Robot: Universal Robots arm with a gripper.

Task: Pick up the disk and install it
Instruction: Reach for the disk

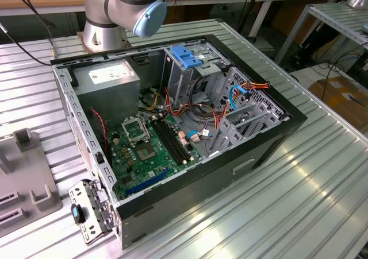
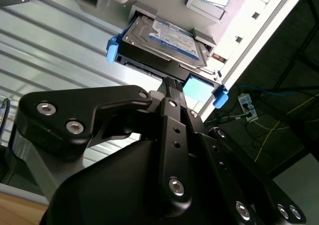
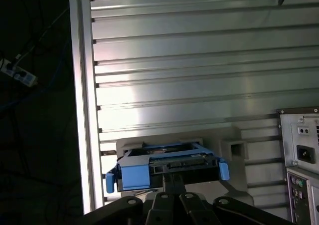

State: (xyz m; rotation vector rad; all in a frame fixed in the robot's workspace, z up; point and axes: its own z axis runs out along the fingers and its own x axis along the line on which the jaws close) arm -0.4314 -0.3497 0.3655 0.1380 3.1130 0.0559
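Count: 1 flat grey-metal, light-blue-framed disk (image 2: 162,38), 1 black robot gripper (image 2: 172,81), 1 open black desktop PC case (image 1: 253,155) w/ 1 green motherboard (image 1: 146,150), 1 grey boxy PSU (image 1: 109,78) & 1 small blue plastic latch (image 1: 187,56).

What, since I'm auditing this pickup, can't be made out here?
Disk near edge, second wrist view: covered by the gripper.
Its underside, both wrist views: hidden against its grey holder.
Drive cage interior, exterior view: behind its metal walls.
Arm, exterior view: cut by top edge.
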